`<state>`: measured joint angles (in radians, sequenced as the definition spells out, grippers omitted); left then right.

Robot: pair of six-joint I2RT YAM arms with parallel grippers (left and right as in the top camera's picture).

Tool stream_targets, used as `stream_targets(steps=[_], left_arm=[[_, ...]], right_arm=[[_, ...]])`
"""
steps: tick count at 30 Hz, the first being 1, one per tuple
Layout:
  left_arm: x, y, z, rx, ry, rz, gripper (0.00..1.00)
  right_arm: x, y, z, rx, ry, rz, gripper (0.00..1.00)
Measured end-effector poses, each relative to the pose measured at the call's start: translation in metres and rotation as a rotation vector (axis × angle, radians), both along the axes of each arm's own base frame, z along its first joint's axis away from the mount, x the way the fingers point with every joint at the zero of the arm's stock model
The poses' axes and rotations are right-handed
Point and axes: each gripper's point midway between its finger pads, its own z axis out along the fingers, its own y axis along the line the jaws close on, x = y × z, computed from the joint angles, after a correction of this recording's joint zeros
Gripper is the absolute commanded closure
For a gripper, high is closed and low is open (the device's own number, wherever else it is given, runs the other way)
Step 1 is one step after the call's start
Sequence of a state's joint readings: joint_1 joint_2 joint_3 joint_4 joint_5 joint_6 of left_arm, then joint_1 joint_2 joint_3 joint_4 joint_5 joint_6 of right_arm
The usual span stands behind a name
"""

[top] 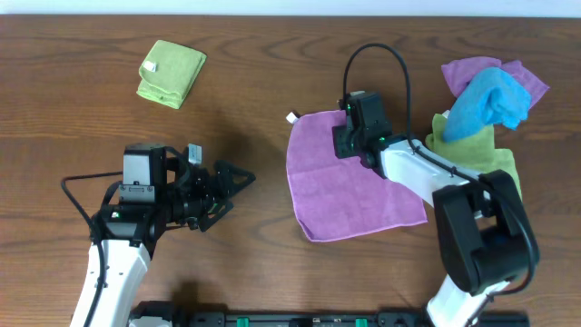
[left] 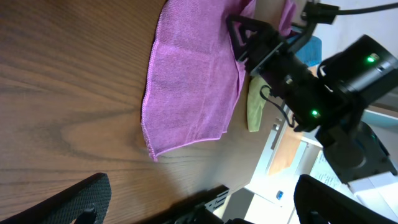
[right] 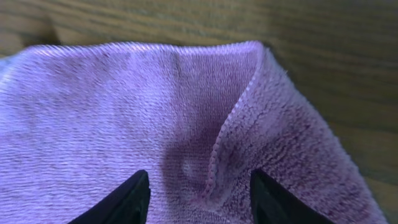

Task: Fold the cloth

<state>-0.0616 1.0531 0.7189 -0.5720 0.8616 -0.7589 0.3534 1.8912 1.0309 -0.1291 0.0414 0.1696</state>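
Note:
The lilac cloth [top: 354, 191] lies mostly flat on the wooden table, right of centre, with its white tag [top: 292, 117] at the far left corner. My right gripper [top: 347, 138] sits on the cloth's far edge. In the right wrist view its fingers [right: 199, 193] are open and straddle a turned-over, rumpled hem of the cloth [right: 124, 106]. My left gripper [top: 238, 186] is open and empty, hovering left of the cloth and apart from it. The left wrist view shows its fingers [left: 202, 205] spread wide, with the cloth [left: 193, 81] and the right arm [left: 298, 81] beyond.
A folded lime-green cloth [top: 171, 73] lies at the far left. A bunched purple and bright blue cloth pile [top: 486, 95] sits on another lime-green cloth [top: 477, 150] just right of the right arm.

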Motion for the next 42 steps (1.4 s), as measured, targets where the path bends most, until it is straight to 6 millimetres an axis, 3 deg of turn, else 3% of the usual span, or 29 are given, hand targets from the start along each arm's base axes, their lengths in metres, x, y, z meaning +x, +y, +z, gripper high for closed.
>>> stream_targets(steps=[1, 5, 7, 14, 18, 21, 24, 28, 31, 37, 40, 42], left_arm=[[0.0, 0.0, 0.0, 0.0, 0.0, 0.0, 0.05], [0.0, 0.0, 0.0, 0.0, 0.0, 0.0, 0.05], [0.0, 0.0, 0.0, 0.0, 0.0, 0.0, 0.05], [0.0, 0.0, 0.0, 0.0, 0.0, 0.0, 0.05], [0.0, 0.0, 0.0, 0.0, 0.0, 0.0, 0.05], [0.0, 0.0, 0.0, 0.0, 0.0, 0.0, 0.05], [0.0, 0.0, 0.0, 0.0, 0.0, 0.001, 0.05], [0.0, 0.0, 0.0, 0.001, 0.0, 0.0, 0.05], [0.0, 0.0, 0.0, 0.001, 0.0, 0.0, 0.05], [0.0, 0.0, 0.0, 0.003, 0.0, 0.002, 0.05], [0.0, 0.0, -0.001, 0.002, 0.005, 0.005, 0.05], [0.0, 0.0, -0.001, 0.0, 0.009, 0.008, 0.05]], right_arm=[[0.0, 0.0, -0.003, -0.003, 0.005, 0.0, 0.57], [0.001, -0.003, -0.007, -0.025, 0.001, 0.0, 0.9], [0.003, -0.005, -0.007, -0.035, -0.009, -0.01, 0.99], [0.008, -0.019, -0.005, -0.102, -0.033, -0.058, 0.99], [0.019, -0.031, 0.006, -0.164, -0.081, -0.106, 0.98], [0.042, -0.039, 0.03, -0.208, -0.175, -0.15, 0.94], [0.055, -0.052, 0.045, -0.239, -0.242, -0.195, 0.8], [0.064, -0.086, 0.054, -0.294, -0.277, -0.281, 0.59], [0.064, -0.109, 0.055, -0.337, -0.271, -0.334, 0.54], [0.039, -0.125, 0.053, -0.403, -0.166, -0.336, 0.37], [0.016, -0.124, 0.065, -0.395, -0.095, -0.303, 0.24], [-0.002, -0.12, 0.081, -0.357, -0.058, -0.268, 0.22]])
